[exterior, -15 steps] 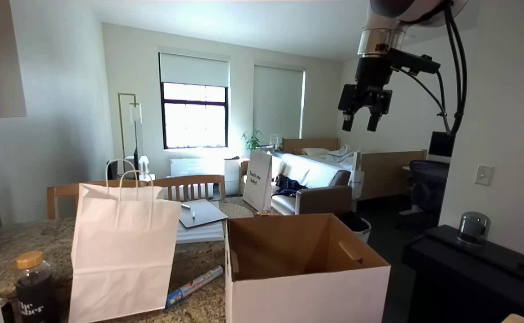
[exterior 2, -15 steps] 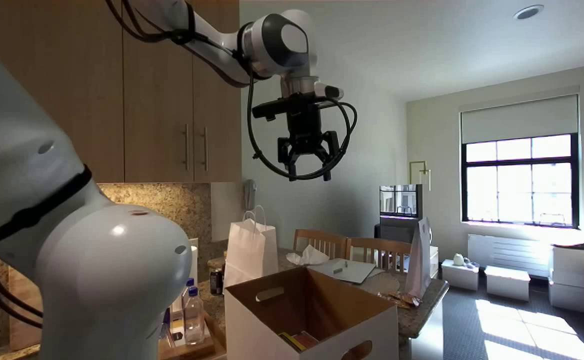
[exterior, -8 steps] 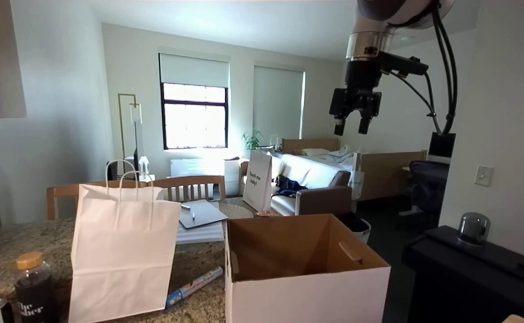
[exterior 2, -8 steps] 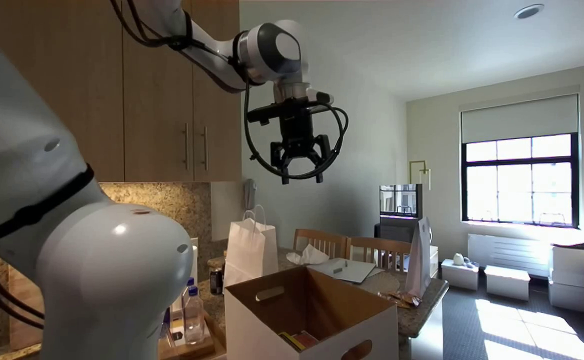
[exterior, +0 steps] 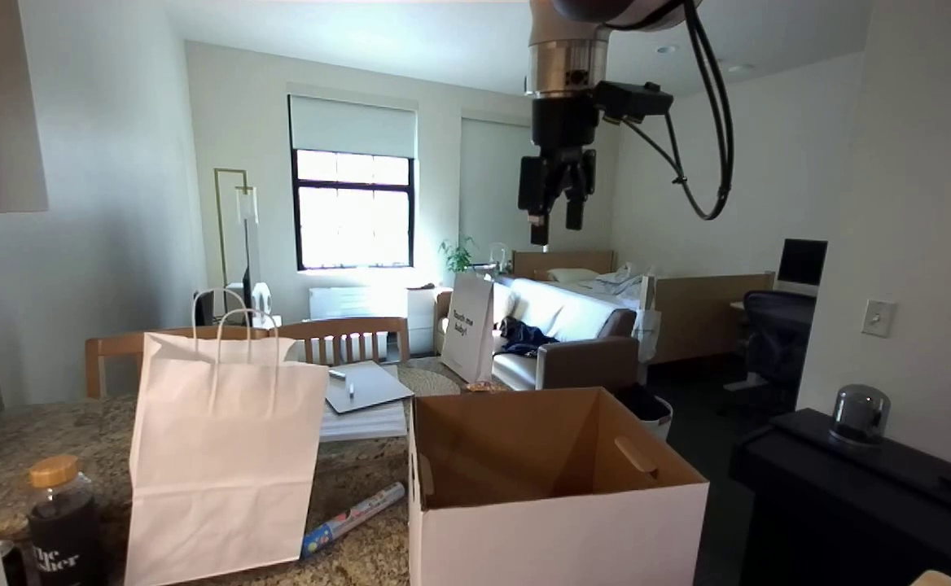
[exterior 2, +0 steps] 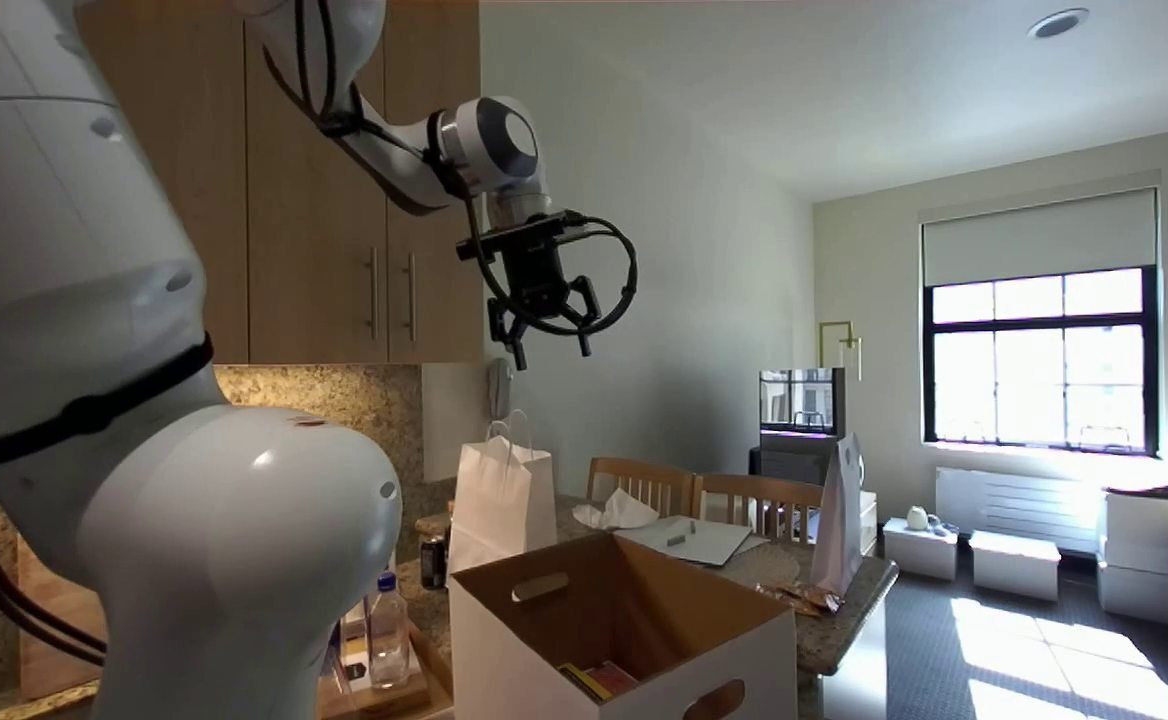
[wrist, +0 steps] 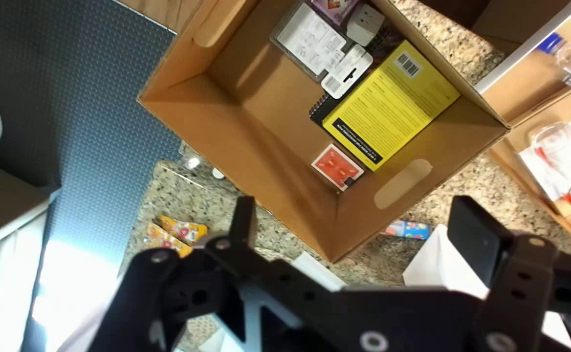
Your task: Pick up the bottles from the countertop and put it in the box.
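Note:
My gripper (exterior: pixel 557 229) is open and empty, high above the counter, and shows in both exterior views (exterior 2: pixel 552 356). In the wrist view its spread fingers (wrist: pixel 354 203) are over the near corner of the box (wrist: pixel 275 171). The open cardboard box stands on the speckled countertop (wrist: pixel 168 195) and shows in both exterior views (exterior: pixel 557 537) (exterior 2: pixel 514 650). A clear bottle with a blue cap (exterior 2: pixel 387 635) stands beside the box, partly behind the arm. Clear bottles (wrist: pixel 569 56) lie at the wrist view's right edge. A dark bottle with an orange cap (exterior: pixel 64 521) stands at lower left in an exterior view.
A white paper bag (exterior: pixel 227 456) stands beside the box, near a colourful tube (exterior: pixel 353 519). The box holds a yellow book (wrist: pixel 393 105), a red card pack (wrist: pixel 338 167) and packages. A laptop (exterior: pixel 368 387) and snack wrappers (exterior 2: pixel 804 598) lie farther back. Cabinets (exterior 2: pixel 344 180) hang above.
The gripper has moved left in both exterior views, and is more tilted in one of them. It stays open. The arm's base link has turned. The box and other objects have not moved.

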`<state>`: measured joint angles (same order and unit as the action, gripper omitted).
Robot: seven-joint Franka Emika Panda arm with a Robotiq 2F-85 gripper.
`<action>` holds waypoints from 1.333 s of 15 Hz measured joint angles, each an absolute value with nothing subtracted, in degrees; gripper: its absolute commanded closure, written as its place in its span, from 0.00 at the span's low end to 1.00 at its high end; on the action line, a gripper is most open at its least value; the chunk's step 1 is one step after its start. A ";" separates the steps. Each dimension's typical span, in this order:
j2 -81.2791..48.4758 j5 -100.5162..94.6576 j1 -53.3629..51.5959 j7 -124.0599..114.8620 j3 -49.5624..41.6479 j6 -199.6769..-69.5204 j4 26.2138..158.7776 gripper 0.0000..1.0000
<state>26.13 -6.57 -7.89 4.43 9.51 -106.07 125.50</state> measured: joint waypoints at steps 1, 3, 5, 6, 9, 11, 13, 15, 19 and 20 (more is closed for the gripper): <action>24.68 -6.57 -8.89 5.39 9.53 -106.01 124.29 0.00; 22.01 -6.57 -10.28 7.01 9.71 -105.88 122.36 0.00; 19.61 -6.64 -11.34 8.27 10.32 -105.83 120.91 0.00; 18.45 -6.86 -11.77 8.62 10.87 -105.79 120.26 0.00; 14.84 -8.91 -13.14 8.70 13.41 -105.66 118.05 0.00; 12.40 -9.27 -14.52 8.82 15.11 -105.65 116.50 0.00; 9.82 -9.28 -16.21 8.84 16.85 -105.66 114.99 0.00; 6.78 -9.74 -17.86 8.83 18.88 -105.66 113.62 0.00; 0.65 -12.95 -21.60 8.84 22.55 -105.66 112.40 0.00; -0.31 -14.03 -22.54 8.88 23.30 -105.66 112.44 0.00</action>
<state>-0.31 -14.03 -22.54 8.88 23.30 -105.66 112.44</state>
